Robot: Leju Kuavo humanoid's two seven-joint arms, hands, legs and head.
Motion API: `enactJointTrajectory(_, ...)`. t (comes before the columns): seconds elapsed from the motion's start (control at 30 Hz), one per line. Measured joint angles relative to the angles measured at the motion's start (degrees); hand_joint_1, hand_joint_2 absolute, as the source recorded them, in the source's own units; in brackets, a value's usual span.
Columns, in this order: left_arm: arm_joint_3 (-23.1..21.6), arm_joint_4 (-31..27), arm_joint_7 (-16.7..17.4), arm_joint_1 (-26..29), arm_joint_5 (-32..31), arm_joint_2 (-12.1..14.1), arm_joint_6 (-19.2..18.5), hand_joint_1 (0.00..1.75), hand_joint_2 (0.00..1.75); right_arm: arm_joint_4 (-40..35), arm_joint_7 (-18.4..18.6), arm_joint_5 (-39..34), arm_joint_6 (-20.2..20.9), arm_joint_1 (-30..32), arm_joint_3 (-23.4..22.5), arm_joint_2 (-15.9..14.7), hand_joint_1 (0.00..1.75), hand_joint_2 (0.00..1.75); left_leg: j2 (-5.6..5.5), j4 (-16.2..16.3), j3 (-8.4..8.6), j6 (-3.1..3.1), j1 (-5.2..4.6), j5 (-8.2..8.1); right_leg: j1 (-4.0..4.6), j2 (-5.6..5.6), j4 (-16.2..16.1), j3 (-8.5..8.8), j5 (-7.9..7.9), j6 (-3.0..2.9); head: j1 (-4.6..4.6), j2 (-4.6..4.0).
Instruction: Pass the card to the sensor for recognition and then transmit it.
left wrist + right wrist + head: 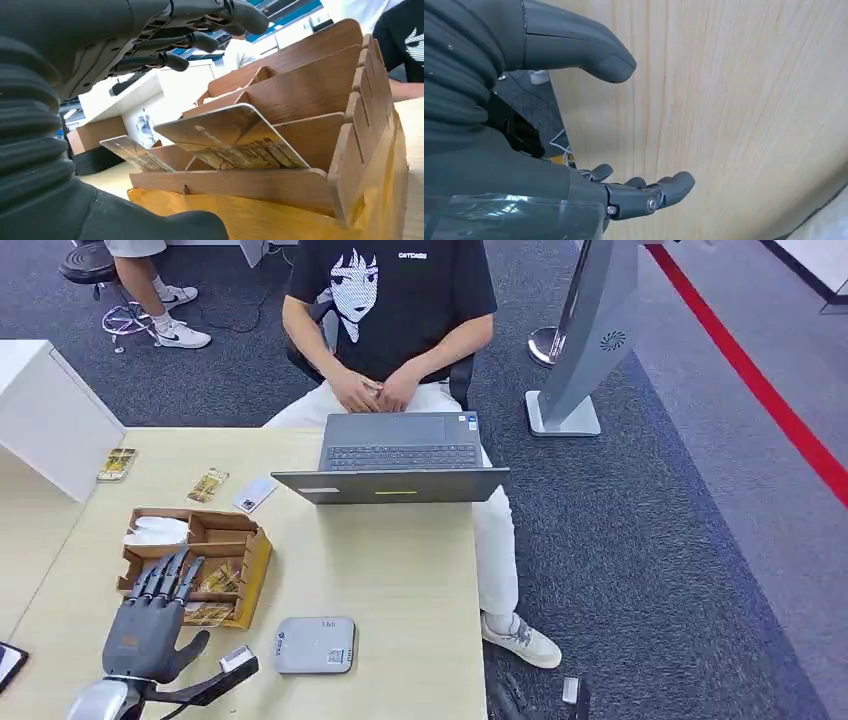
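My left hand [152, 625] hovers spread and empty, fingertips over the wooden card rack [252, 570]; the nearest card [231, 136] leans just beneath them. I'd lower, pinching its raised edge. My right hand [624, 192] hangs loosely open.

Head cam high; wrist cams close

1. Left hand [150, 625]: empty, palm down, fingers [165, 575] extended and apart, thumb out to the side.
2. Right hand [624, 192]: empty, fingers loosely curled, thumb apart from them.
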Motion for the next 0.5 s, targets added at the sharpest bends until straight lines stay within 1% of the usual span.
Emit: enactJointTrajectory(0.5, 0.0, 0.0, -0.4, 0.0, 0.0, -0.6, 0.3, 0.00, 1.75, 0.0, 0.0, 0.0, 0.0, 0.0, 0.2, 0.0, 0.00, 1.75, 0.00, 0.0, 0.00, 0.00, 0.00, 0.00, 0.00, 0.00, 0.0, 0.00, 0.00, 0.00, 0.00, 0.00)
